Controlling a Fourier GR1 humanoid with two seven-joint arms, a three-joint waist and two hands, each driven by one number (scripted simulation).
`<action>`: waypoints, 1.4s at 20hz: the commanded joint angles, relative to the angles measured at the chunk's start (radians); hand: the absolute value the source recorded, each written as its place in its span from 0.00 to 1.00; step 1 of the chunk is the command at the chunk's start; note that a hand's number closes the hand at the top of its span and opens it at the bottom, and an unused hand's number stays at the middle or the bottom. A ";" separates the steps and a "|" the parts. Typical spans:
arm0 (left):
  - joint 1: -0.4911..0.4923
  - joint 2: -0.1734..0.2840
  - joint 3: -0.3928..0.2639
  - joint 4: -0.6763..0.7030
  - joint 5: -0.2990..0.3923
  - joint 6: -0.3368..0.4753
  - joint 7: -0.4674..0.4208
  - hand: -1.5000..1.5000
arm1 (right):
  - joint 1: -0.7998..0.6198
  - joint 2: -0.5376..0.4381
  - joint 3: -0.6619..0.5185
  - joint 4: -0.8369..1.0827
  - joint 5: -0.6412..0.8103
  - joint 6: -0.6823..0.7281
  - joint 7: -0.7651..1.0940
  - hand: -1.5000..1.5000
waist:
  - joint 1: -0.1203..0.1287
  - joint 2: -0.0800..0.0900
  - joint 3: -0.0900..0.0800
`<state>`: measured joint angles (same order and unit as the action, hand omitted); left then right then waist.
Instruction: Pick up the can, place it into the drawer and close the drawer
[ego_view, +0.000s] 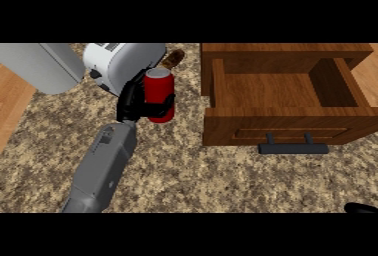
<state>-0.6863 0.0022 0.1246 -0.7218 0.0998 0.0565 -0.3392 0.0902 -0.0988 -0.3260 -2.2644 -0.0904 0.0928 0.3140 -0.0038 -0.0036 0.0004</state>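
Note:
A red can (158, 95) with a silver top stands upright on the speckled counter, left of the drawer. My left hand (133, 101) is at the can's left side with fingers and thumb curled round it. To the right, the wooden drawer (221, 85) is pulled open; its inside looks bare and its black handle (293, 148) faces me. Only a black sliver of my right hand (360, 208) shows at the lower right edge.
A white toaster (118, 61) stands just behind my left hand and the can. A brown object (175, 59) lies beside the toaster. A grey rounded appliance (40, 65) fills the top left. Speckled counter (221, 180) spreads in front of the drawer.

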 joint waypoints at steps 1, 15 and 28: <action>-0.061 -0.002 -0.142 -0.136 0.070 0.104 0.162 1.00 | -0.069 -0.036 -0.016 0.007 -0.012 -0.019 0.058 0.00 | 0.003 -0.004 0.000; -0.406 0.017 -0.159 -0.220 0.055 0.230 0.500 1.00 | -0.015 0.042 0.046 0.043 0.071 -0.018 -0.051 0.00 | -0.008 0.006 0.000; -0.728 -0.002 -0.252 0.086 0.199 0.359 0.526 1.00 | -0.042 -0.012 0.006 -0.032 -0.004 -0.006 0.039 0.00 | -0.044 0.011 0.001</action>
<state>-1.3356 0.0021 -0.1063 -0.7219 0.2402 0.3972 0.1951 0.0516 -0.1034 -0.3178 -2.2780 -0.0815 0.0825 0.3394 -0.0364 0.0056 0.0010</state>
